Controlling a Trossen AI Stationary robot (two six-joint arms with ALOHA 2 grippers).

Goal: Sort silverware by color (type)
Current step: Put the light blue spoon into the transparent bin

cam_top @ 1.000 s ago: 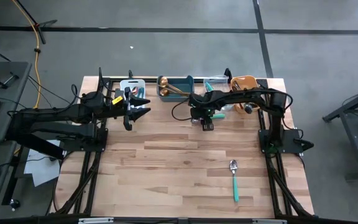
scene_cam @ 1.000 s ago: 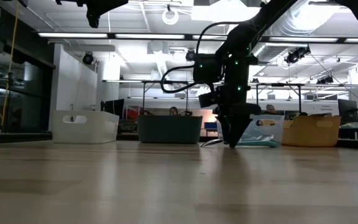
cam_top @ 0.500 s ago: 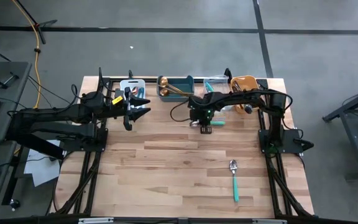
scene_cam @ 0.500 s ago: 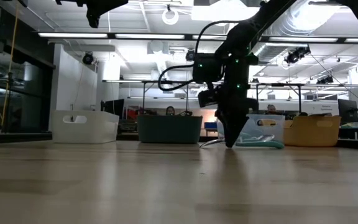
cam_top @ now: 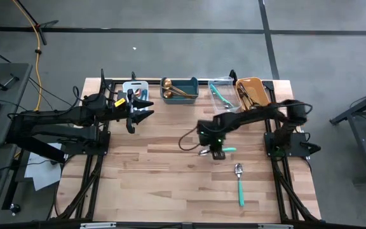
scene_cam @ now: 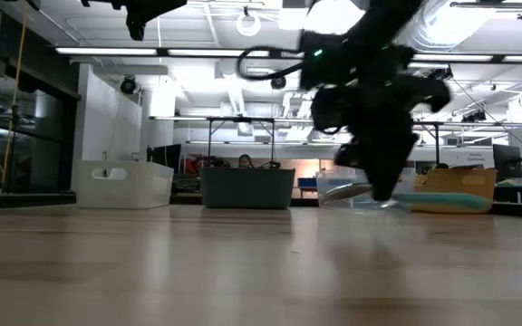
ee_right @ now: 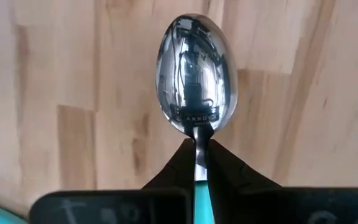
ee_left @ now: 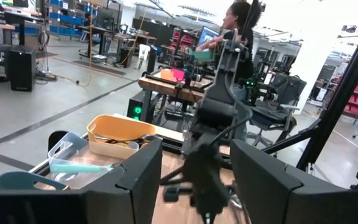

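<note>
Right gripper (cam_top: 215, 151) is clamped on one teal-handled spoon (ee_right: 195, 73), carried mid-table above the wood. I count a second teal-handled spoon lying (cam_top: 239, 184) near the table's right front. My left gripper (cam_top: 134, 109) hangs partly open beside the white bin (cam_top: 132, 86).

I see the wooden table (cam_top: 170, 172), four bins along its top edge, a teal-handled spoon (cam_top: 239, 184) lower right.

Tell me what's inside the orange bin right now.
The orange bin holds a few dark utensils lying lengthwise. How many cannot be told, since they overlap, and anything beneath them is covered.
</note>
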